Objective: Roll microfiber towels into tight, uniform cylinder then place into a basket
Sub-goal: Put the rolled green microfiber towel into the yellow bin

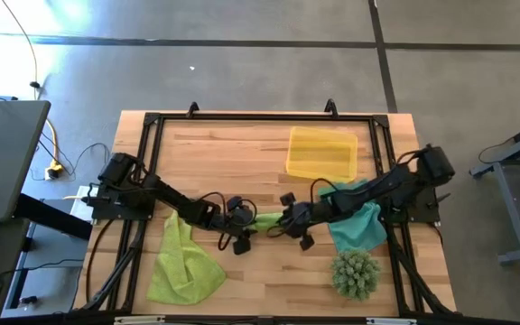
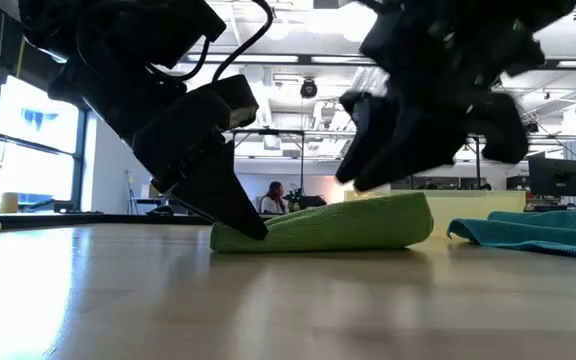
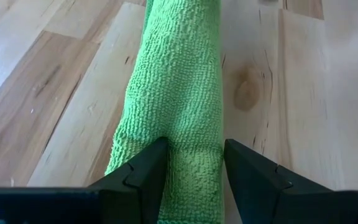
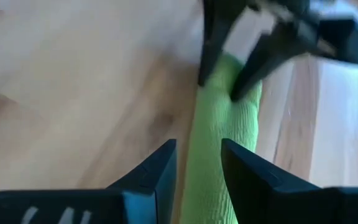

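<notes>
Left gripper [image 1: 245,219] is clamping the 9 o'clock end of the rolled lime towel [image 1: 266,219] at table centre. Right gripper [image 1: 283,222] is hovering above its 3 o'clock end; not gripping it. Basket [image 1: 321,152] is sitting at 1 o'clock.

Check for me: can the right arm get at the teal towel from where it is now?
Probably yes: the teal towel lies flat directly under the right arm, nothing on it. But the right tool hovers above the rolled green towel.
</notes>
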You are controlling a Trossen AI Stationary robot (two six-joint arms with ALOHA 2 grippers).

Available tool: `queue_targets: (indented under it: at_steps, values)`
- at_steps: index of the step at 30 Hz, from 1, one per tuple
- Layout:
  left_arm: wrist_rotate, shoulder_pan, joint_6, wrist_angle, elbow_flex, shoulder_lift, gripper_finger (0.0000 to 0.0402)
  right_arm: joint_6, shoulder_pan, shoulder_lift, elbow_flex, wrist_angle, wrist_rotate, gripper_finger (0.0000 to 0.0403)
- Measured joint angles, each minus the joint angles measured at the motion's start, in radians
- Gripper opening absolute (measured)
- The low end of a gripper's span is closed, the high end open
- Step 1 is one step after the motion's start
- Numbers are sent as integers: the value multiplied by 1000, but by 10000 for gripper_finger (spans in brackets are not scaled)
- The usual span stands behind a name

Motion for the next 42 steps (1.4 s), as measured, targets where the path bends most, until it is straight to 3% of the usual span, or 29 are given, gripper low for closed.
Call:
queue_targets:
  at_steps: [8,17,21,37,42]
  values:
    - [3,0,-11,5,-1,1,152,90,-35,87,0,24,1,123]
    - [11,0,-36,8,-2,1,152,133,-42,100,0,60,1,196]
    - [11,0,-36,9,-2,2,152,139,-33,93,1,88,3,205]
    - [11,0,-34,10,-2,1,152,232,-72,177,4,102,9,162]
    - [18,0,-33,0,-4,-27,152,272,-72,181,6,74,13,112]
